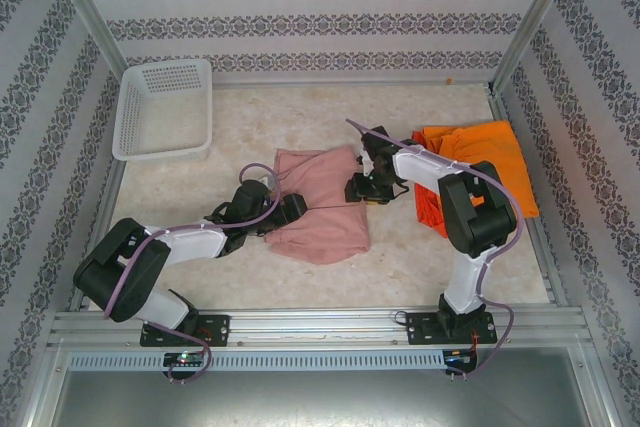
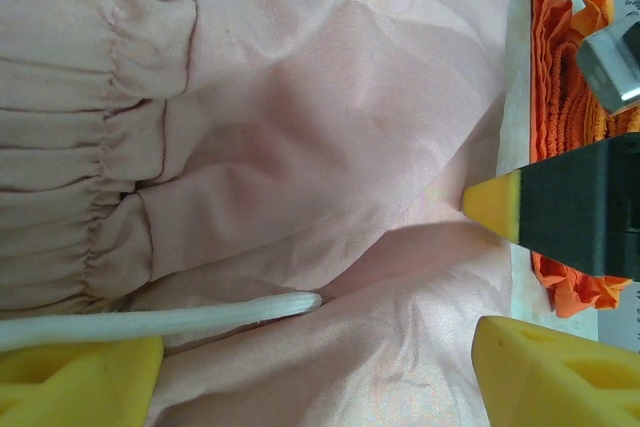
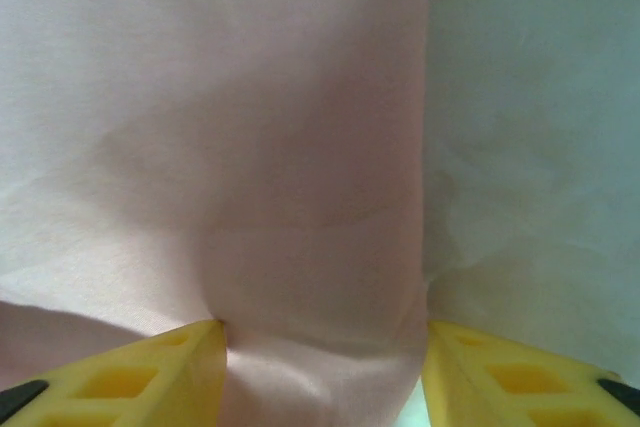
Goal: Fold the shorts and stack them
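Evidently the step in hand is a fold of the dusty pink shorts (image 1: 318, 209), which lie spread in the middle of the desk (image 1: 400, 272) between the two arms. To do it well, each hand should take a full bite of cloth at its own edge, through both layers. It should lift only enough to clear the desk and carry the edge across in step with the other hand, so that the fold line runs straight. The drawstring (image 2: 200, 319) is best tucked inside, not dragged out.

The left hand (image 1: 288, 209) sits low at the left edge of the shorts, by the gathered waistband (image 2: 70, 147). Its wrist view shows its fingers (image 2: 80, 382) set wide apart, with pink cloth lying slack between them and the white drawstring just beside one pad. I judge it spread and gripping nothing yet.

The right hand (image 1: 363, 189) is at the opposite, right edge. Its fingers (image 3: 150, 372) stand apart too, somewhat closer, astride the hem. A band of cloth is bunched between them and creases run from each tip, so they touch the cloth without pinching it flat. Bare desk shows just beside that hem.

The bright orange shorts (image 1: 480, 152) lie at the right side of the desk, partly over the red-orange shorts (image 1: 428, 212). Both are well apart from the white basket (image 1: 165, 72) at the far left.
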Motion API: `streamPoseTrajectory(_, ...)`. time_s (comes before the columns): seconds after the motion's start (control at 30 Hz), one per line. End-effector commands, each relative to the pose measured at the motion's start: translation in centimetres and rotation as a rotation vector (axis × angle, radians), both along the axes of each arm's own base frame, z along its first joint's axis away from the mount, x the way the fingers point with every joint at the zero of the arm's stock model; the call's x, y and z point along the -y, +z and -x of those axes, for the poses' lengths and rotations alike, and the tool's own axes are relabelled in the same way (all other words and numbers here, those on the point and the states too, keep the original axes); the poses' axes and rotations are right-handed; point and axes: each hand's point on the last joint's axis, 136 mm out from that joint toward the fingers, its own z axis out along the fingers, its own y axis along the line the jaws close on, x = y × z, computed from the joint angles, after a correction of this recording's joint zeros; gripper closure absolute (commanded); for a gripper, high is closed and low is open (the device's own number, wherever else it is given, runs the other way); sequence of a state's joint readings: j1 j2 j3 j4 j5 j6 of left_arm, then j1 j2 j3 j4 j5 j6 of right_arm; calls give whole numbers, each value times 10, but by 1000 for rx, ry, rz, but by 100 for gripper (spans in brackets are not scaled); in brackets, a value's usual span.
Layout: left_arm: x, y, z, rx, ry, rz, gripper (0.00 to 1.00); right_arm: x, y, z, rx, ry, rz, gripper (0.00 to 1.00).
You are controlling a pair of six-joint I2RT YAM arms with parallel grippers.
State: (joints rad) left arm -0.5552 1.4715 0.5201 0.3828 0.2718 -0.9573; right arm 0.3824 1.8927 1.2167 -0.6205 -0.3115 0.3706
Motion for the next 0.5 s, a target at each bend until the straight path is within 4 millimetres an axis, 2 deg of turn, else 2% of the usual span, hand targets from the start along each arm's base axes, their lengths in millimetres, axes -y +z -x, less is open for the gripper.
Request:
streamPoseTrajectory(0.0,-15,-34,17,-86,14,-81,18,-10,-2,-3,-15,-3,-26,50)
streamPoseTrajectory(0.23,-15,-29,15,-70,19,-67,18,-21,-4,-1,-9,5,-13,80)
streamPoseTrajectory(0.37,-14,-8,11,-13,27,-39,17,-11,3,-5,35,-3,50,100)
streamPoseTrajectory(0.47,-19,12,8,41,37,-53,15,5,15,-10,97,-10,133,100)
